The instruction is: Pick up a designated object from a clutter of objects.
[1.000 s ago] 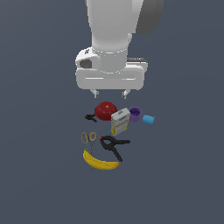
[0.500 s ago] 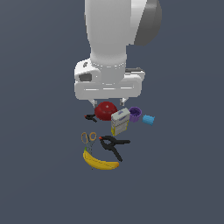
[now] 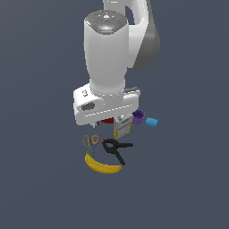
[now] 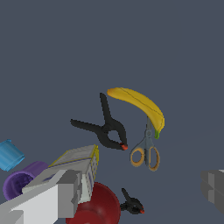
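The yellow banana (image 3: 102, 165) lies at the near end of the clutter, curved, with darker tips. In the wrist view the banana (image 4: 140, 105) sits beyond the black clamp (image 4: 105, 127) and just past the orange-handled scissors (image 4: 146, 151). My gripper (image 4: 139, 188) is open and empty, its fingers (image 4: 57, 197) spread wide. It hangs above the red bowl (image 4: 98, 208), well short of the banana. In the exterior view the white hand (image 3: 105, 106) covers most of the bowl.
A white-yellow box (image 3: 121, 126), a purple cup (image 3: 138, 116) and a blue block (image 3: 152, 122) stand by the hand on the exterior view's right. The scissors (image 3: 91, 142) and large clamp (image 3: 116, 148) lie between hand and banana. A small clamp (image 4: 131, 203) lies beside the bowl.
The hand has come down toward the clutter and now hides the red bowl in the exterior view. The objects have not moved. The fingers stay apart.
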`<state>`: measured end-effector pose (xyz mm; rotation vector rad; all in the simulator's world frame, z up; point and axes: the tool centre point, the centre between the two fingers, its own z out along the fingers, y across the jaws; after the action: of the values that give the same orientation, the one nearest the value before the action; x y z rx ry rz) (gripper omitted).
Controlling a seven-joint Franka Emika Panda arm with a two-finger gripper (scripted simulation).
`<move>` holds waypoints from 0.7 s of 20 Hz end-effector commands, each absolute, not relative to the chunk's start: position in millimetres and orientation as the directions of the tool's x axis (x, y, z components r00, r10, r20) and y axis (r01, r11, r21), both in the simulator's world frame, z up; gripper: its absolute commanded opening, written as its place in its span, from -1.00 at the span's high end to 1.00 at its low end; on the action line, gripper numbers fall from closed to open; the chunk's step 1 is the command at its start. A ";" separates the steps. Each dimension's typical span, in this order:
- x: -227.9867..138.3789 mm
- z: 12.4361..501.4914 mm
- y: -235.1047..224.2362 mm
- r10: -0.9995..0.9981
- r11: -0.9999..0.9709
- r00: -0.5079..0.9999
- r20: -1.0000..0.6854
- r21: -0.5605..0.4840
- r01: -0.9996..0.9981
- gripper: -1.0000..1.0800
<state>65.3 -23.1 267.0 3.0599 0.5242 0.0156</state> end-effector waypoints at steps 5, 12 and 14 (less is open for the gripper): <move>88.1 232.0 -31.7 0.489 -0.871 0.872 -0.010 0.040 0.489 -0.92; 109.2 191.5 -41.0 0.639 -0.768 0.769 -0.019 0.032 0.639 -0.92; 114.5 179.4 -43.6 0.678 -0.734 0.735 -0.020 0.029 0.678 -0.92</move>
<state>110.3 -41.6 188.7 2.9145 1.0722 -0.0121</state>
